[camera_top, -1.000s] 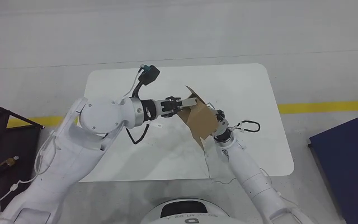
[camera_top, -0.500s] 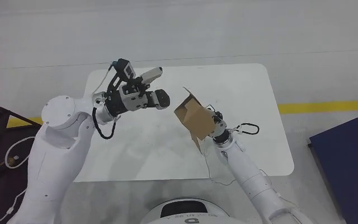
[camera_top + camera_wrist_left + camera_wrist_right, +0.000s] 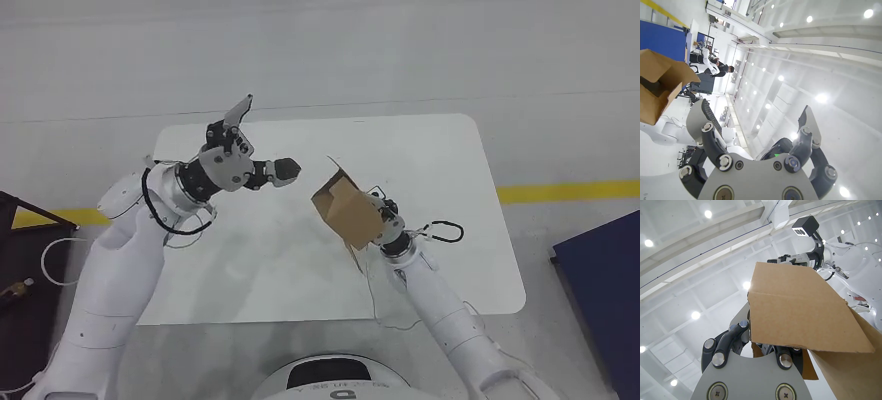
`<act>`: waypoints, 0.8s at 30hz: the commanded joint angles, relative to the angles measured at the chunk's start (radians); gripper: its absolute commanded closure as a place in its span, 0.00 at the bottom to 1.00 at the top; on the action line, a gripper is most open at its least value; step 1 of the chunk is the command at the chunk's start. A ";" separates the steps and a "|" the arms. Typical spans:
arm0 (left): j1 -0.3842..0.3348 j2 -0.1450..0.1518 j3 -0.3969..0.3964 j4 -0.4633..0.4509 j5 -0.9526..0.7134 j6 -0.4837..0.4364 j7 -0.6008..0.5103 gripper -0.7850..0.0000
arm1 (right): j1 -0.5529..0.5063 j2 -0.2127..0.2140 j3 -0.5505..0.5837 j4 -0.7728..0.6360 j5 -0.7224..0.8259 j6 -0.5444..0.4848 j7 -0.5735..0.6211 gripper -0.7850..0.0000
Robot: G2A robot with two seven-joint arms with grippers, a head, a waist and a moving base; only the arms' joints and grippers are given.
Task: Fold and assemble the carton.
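A brown carton (image 3: 345, 212) is held above the middle of the white table (image 3: 450, 170), its flaps partly open. My right gripper (image 3: 383, 226) is shut on the carton's edge. In the right wrist view the carton (image 3: 791, 306) covers much of the right gripper's right-hand finger, with one flap bent over the fingers. My left gripper (image 3: 286, 170) hovers a short way left of the carton, apart from it. In its own view the left gripper (image 3: 755, 117) is open with nothing between the fingers, and the carton's open end (image 3: 659, 83) shows to one side.
A black cable loop (image 3: 446, 230) hangs by the right wrist. The table's near edge (image 3: 300, 318) runs just below both arms. A dark blue object (image 3: 600, 290) stands on the floor at the right, and a dark frame (image 3: 20, 240) at the left.
My left gripper let go of the carton's flap, drew back to the left and turned over, now open. The carton and right gripper have barely moved.
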 commanded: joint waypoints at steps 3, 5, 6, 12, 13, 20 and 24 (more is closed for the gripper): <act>-0.035 -0.005 0.039 0.014 -0.022 0.107 0.067 0.00 | -0.007 0.000 0.000 -0.015 -0.010 0.000 -0.030 1.00; -0.062 -0.009 0.058 0.014 -0.026 0.139 0.105 0.00 | -0.015 0.002 0.002 -0.021 -0.027 -0.003 -0.040 1.00; -0.071 -0.012 0.066 0.018 -0.038 0.142 0.113 0.00 | -0.018 0.003 0.003 -0.022 -0.031 -0.002 -0.042 1.00; -0.123 -0.021 0.123 0.043 -0.008 0.194 0.157 0.00 | -0.030 0.004 0.012 -0.030 -0.038 -0.015 -0.035 1.00; -0.128 -0.022 0.133 0.048 -0.001 0.200 0.156 0.00 | -0.032 0.004 0.013 -0.031 -0.036 -0.014 -0.033 1.00; -0.171 -0.033 0.192 0.091 0.054 0.191 0.150 0.00 | -0.036 0.004 0.017 -0.034 -0.036 -0.011 -0.021 1.00; -0.188 -0.039 0.214 0.106 0.052 0.189 0.135 0.23 | -0.038 0.004 0.019 -0.034 -0.042 -0.008 -0.018 1.00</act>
